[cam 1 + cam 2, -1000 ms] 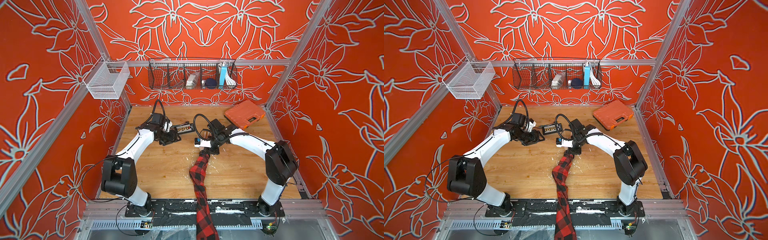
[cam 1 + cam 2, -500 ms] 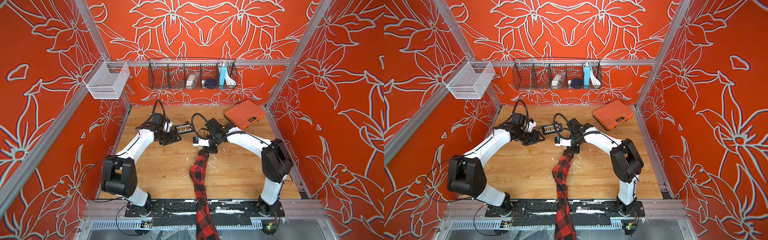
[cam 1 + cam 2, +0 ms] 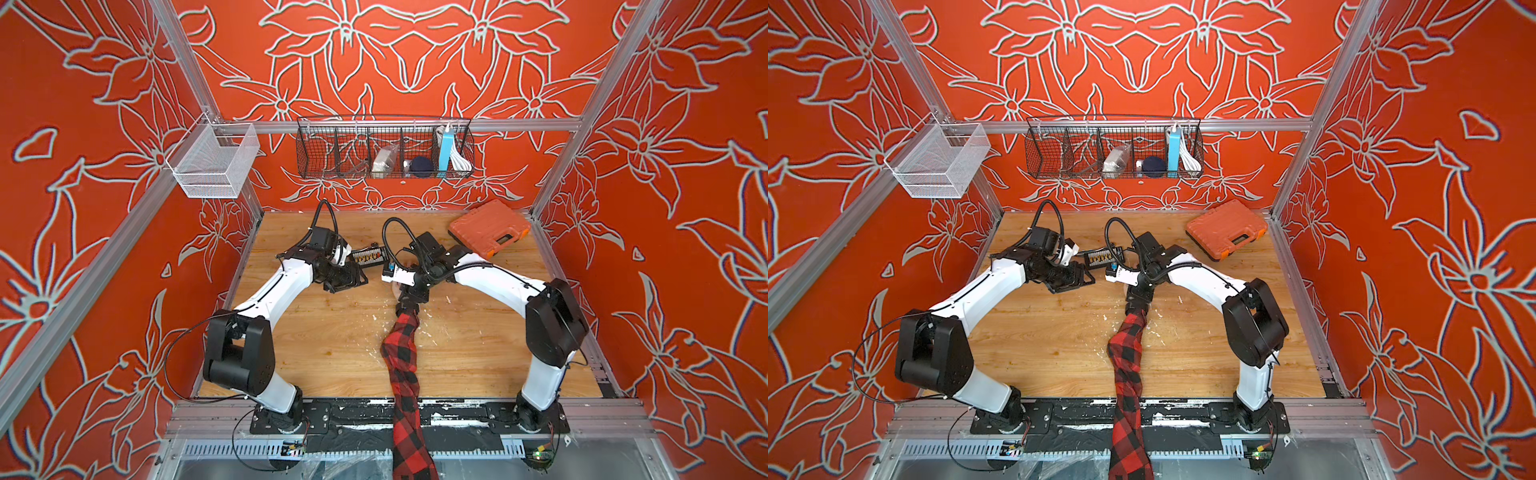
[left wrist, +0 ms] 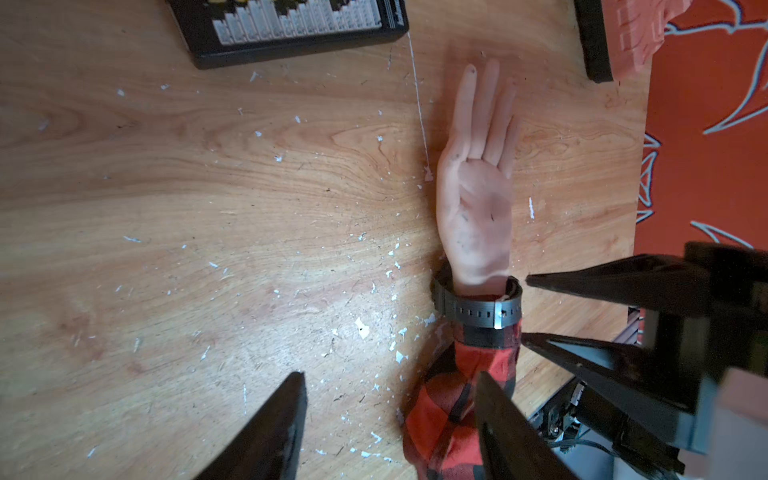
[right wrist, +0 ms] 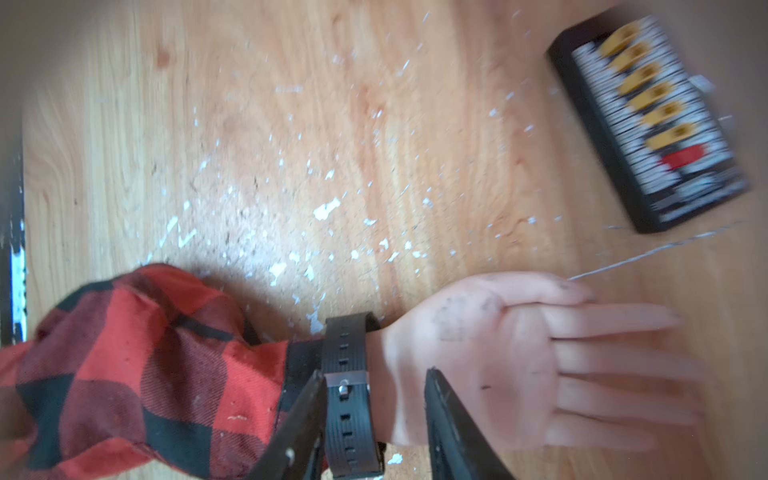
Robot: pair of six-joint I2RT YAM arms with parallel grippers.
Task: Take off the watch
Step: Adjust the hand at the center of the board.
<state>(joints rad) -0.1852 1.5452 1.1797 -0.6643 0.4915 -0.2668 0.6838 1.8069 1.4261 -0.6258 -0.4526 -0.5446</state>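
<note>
where both top views look down on the wooden surface (image 3: 332, 353), a red-and-black plaid sleeve (image 3: 401, 357) runs from the near edge toward the middle. the right claw (image 3: 409, 297) hangs over its far end and hides the wrist, so the watch cannot be made out there. the left claw (image 3: 347, 279) sits off to the side, near a black board (image 3: 368, 258) with yellow connectors. an orange case (image 3: 490, 228) lies in the back right corner.

in the left wrist view, a dummy hand (image 4: 476, 199) lies palm up on the wood with its fingers together. the watch (image 4: 478, 309) is buckled around the wrist, between the palm and the sleeve cuff, with its strap and buckle facing up. the right claw's two black fingers (image 4: 602, 286) reach in from the side, their tips just beside the strap. the left claw's own fingers stand wide apart over wood and the sleeve edge, gripping nothing.

the right wrist view is blurred. there the strap runs between the right claw's fingers, one along its cuff-side edge, the other over the heel of the palm with a gap to the strap. the jaws are parted, not clamped.
</note>
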